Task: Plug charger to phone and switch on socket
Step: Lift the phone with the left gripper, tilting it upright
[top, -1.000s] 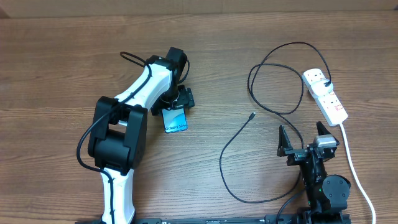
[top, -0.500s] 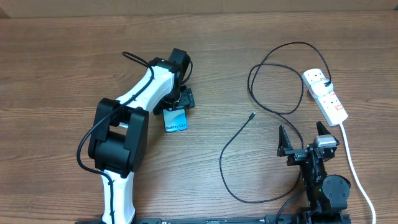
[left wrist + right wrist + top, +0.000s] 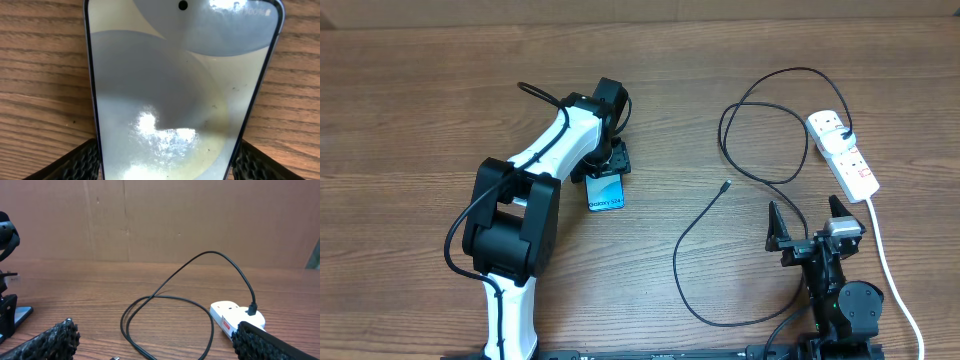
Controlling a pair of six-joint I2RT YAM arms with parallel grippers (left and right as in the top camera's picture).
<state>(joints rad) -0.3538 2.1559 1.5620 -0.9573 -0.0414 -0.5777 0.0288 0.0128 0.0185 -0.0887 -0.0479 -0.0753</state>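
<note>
The phone (image 3: 606, 193) lies on the wooden table with its blue-teal screen up. My left gripper (image 3: 609, 163) is shut on its far end. In the left wrist view the phone (image 3: 180, 85) fills the frame, and the left gripper (image 3: 167, 162) has a black finger against each of its long edges. The charger cable (image 3: 682, 240) loops across the right half of the table. Its small connector (image 3: 724, 186) lies free and its black plug (image 3: 847, 136) sits in the white socket strip (image 3: 846, 157). My right gripper (image 3: 810, 226) is open and empty, near the front edge.
The socket's thick white cord (image 3: 890, 270) runs down past my right arm's base to the front edge. In the right wrist view, the cable loop (image 3: 165, 298) and the socket (image 3: 226, 316) lie ahead of the open right gripper (image 3: 155, 335). A cardboard wall stands behind the table.
My left gripper and the phone have shifted slightly to the right and turned a little. The right arm, cable and socket have not moved.
</note>
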